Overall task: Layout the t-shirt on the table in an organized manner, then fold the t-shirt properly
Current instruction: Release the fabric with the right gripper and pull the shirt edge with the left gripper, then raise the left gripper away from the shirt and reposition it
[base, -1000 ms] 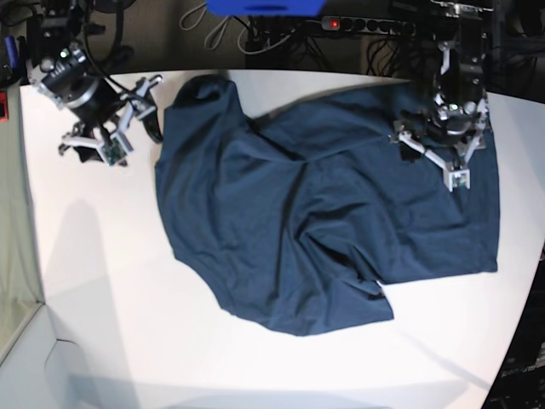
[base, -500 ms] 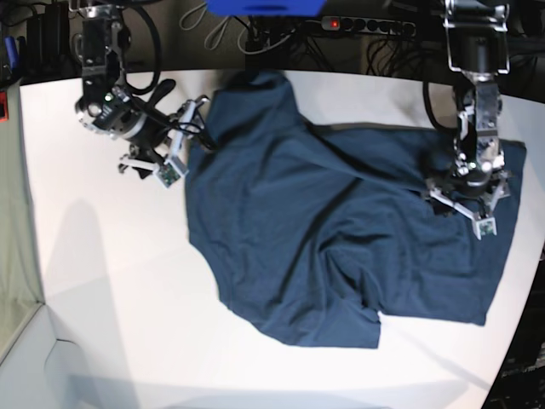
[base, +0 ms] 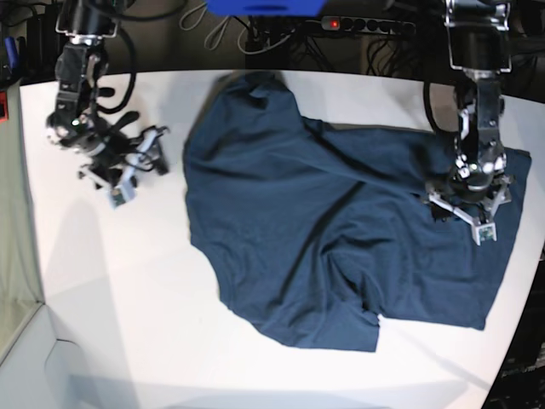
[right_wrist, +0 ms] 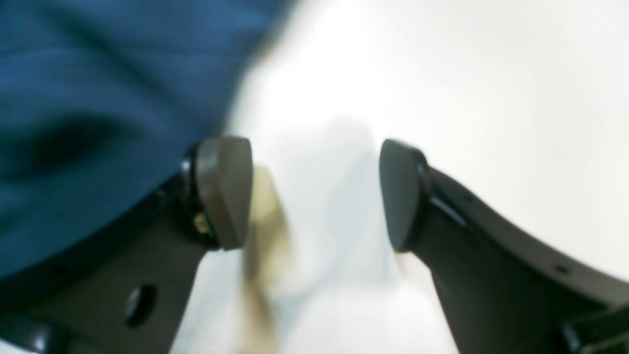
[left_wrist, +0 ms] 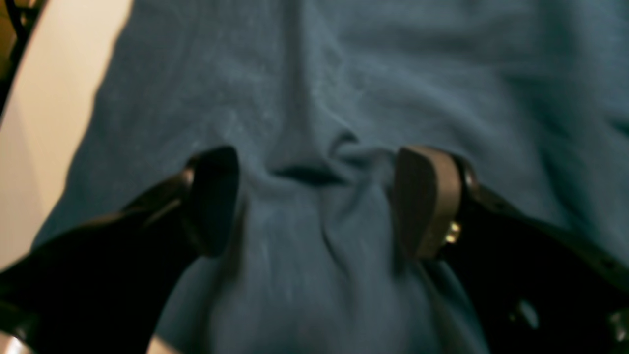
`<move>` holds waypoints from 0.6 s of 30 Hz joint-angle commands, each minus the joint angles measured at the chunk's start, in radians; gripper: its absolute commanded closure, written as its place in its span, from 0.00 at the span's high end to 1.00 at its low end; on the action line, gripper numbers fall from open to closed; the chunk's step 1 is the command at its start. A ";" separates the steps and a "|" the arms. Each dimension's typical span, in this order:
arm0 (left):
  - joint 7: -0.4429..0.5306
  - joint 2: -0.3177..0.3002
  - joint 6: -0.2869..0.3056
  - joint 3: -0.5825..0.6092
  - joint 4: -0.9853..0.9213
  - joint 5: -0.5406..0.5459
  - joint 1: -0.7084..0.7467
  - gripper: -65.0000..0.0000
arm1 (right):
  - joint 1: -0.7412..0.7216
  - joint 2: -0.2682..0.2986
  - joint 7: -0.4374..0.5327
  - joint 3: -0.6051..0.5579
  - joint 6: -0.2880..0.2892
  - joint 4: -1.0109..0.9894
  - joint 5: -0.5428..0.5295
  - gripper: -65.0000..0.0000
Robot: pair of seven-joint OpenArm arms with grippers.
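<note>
The dark navy t-shirt lies spread and wrinkled across the middle and right of the white table. My left gripper hovers over the shirt's right part. The left wrist view shows the left gripper open, its fingers above the t-shirt with a small pucker of cloth below them. My right gripper sits left of the shirt, apart from it. In the right wrist view the right gripper is open over bare table, with the t-shirt at its left.
A power strip and cables lie behind the table's far edge, beside a blue object. The table's edge curves inward at the front right. Bare table shows at the left of the left wrist view.
The shirt was dragged right and toward the front. My right gripper then left the shirt's left edge and drew back to the left. The left gripper has stayed above the cloth.
</note>
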State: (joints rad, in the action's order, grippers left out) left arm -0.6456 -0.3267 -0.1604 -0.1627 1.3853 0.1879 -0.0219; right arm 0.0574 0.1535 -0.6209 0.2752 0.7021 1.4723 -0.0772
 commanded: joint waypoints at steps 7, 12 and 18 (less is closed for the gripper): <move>-0.118 0.021 -0.006 -0.133 0.421 -0.009 0.129 0.74 | -0.060 -0.076 0.026 0.255 -0.004 0.127 -0.026 0.63; -0.188 0.039 -0.006 -0.295 0.500 -0.012 0.224 0.74 | 0.006 -0.168 0.016 0.256 -0.004 0.290 -0.028 0.63; -0.153 0.031 0.022 -0.432 0.351 -0.003 0.265 0.74 | 0.089 -0.223 0.025 0.135 -0.004 0.316 -0.026 0.63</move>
State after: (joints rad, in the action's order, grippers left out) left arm -0.8200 -0.2794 -0.1482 -0.5907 1.7149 0.1848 0.2462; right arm 0.1593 -0.0750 -0.6277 0.4072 0.6952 1.7687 -0.0845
